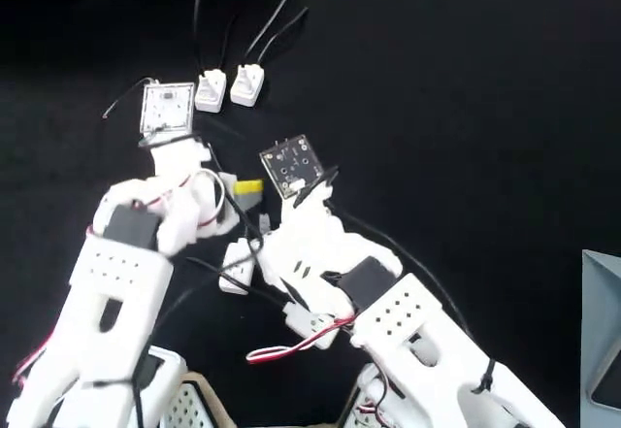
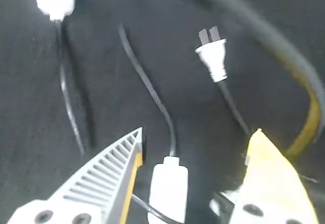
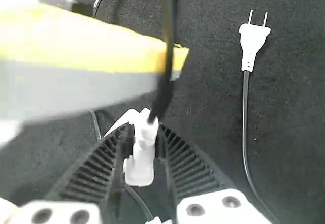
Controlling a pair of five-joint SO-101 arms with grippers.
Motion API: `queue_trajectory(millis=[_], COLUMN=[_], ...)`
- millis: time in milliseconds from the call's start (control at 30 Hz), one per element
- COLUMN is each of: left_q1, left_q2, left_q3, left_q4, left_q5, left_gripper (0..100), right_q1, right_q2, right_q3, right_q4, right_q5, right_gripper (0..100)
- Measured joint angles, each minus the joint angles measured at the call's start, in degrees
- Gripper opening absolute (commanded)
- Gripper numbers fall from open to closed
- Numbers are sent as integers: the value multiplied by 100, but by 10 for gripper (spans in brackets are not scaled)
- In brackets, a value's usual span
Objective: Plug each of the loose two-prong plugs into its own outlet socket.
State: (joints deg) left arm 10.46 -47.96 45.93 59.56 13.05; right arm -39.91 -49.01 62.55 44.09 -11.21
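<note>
Honestly, with the right gripper (image 3: 141, 131) pinched shut on a plug (image 3: 138, 163) near the middle of the desk (image 1: 466, 108), the left gripper (image 2: 198, 131) gaping open close by and the outlet sockets (image 1: 246, 85) toward the far edge, I'd bet the cable (image 3: 163, 56) snags that left finger and twists the prongs off-line.

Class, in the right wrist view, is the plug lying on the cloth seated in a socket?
No, the two-prong plug lies loose on the black cloth, both prongs bare.
</note>
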Motion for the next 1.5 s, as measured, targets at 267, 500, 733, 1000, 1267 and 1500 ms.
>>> queue_trajectory(millis=[267, 500, 733, 1000, 1267, 1500], left_q1=[457, 352, -738, -642, -598, -193], left_q2=[-1714, -2040, -2031, -1486, 941, 2374], left_q3=[879, 1090, 1099, 1319, 949, 158], left_q4=[26, 35, 53, 53, -88, -132], left_q5=[-949, -1169, -1143, -1433, -1670, -1670], left_gripper=[321, 322, 326, 327, 323, 321], right_q1=[0, -35, 501, 1468, 1908, 2462], right_q2=[0, 9, 9, 9, 9, 9], right_q3=[9, 18, 18, 9, 9, 9], right_q4=[0, 0, 0, 0, 0, 0], right_q5=[9, 26, 26, 44, 211, 484], right_gripper=[11, 11, 11, 11, 11, 11])
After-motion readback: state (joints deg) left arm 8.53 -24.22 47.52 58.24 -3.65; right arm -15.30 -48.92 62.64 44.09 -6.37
